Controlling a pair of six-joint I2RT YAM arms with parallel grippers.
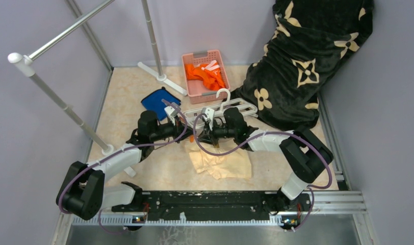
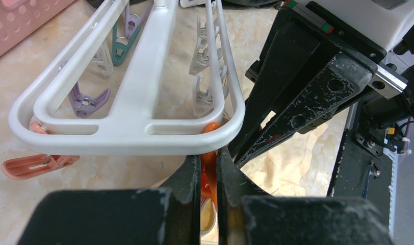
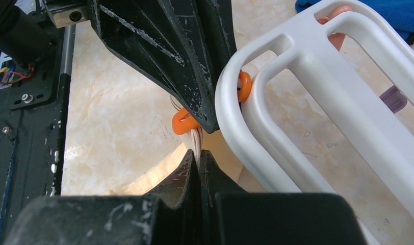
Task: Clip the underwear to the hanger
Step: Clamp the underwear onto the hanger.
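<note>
Two robot arms meet at the near end of a white plastic hanger held up at that end above a marbled counter. The left end effector is clenched on a small orange clip that dangles from the hanger's end bar. The right end effector is clenched on a thin edge of the pale peach underwear, lifting it up to that clip. Most of the garment lies crumpled on the counter just in front of the hanger.

The black fingers of the two arms crowd together, almost touching. Whether the fabric edge sits inside the clip's mouth cannot be told.

Several things could go wrong. The pinch on the fabric is narrow, so the edge may slip free. If the left fingers let go too soon, the clip may snap shut on nothing. The hanger is held up only at one end, so a nudge may tilt it. The clip hangs on a ring and may swivel aside.
</note>
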